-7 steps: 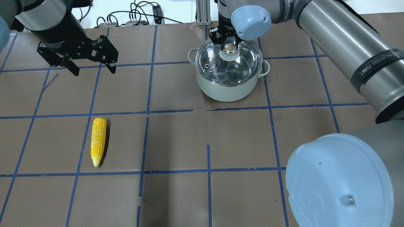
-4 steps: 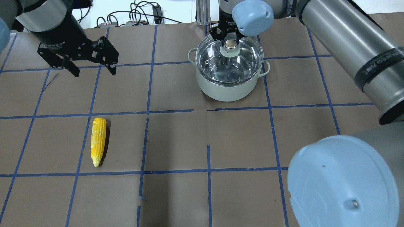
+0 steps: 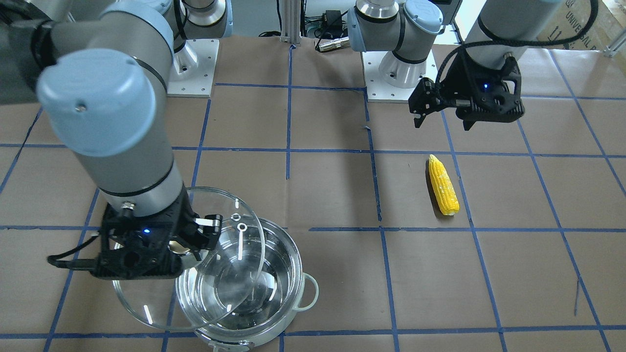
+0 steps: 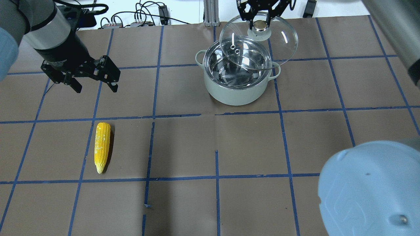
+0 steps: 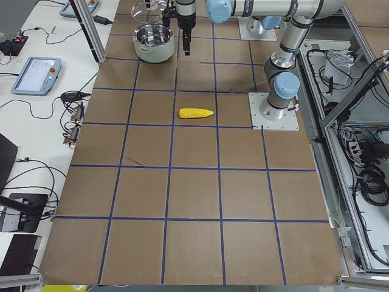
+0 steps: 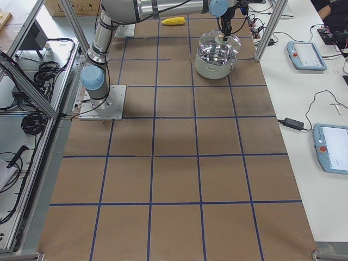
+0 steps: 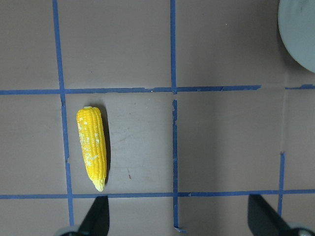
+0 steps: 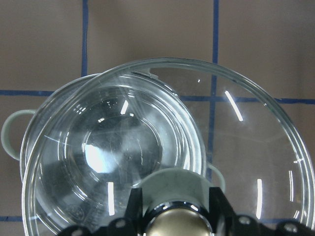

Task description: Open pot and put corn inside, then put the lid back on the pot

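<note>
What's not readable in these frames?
- Right end effector contact on the brass knob: right wrist view, cut by bottom edge.
- Pale-bodied stainless-steel pot, two handles: front-facing view, cut by bottom edge.
- Round clear glass lid: left exterior view, too small.

pot (image 5: 152, 47) sits at the counter's (image 5: 194, 201) 11 o'clock end, lid (image 5: 144, 8) showing just past its 12 o'clock edge. left gripper (image 5: 185, 48) hangs at the pot's 3 o'clock, apart from it. corn (image 5: 196, 113) lies flat, 5 o'clock of the pot, well apart, tip pointing to 3.
</note>
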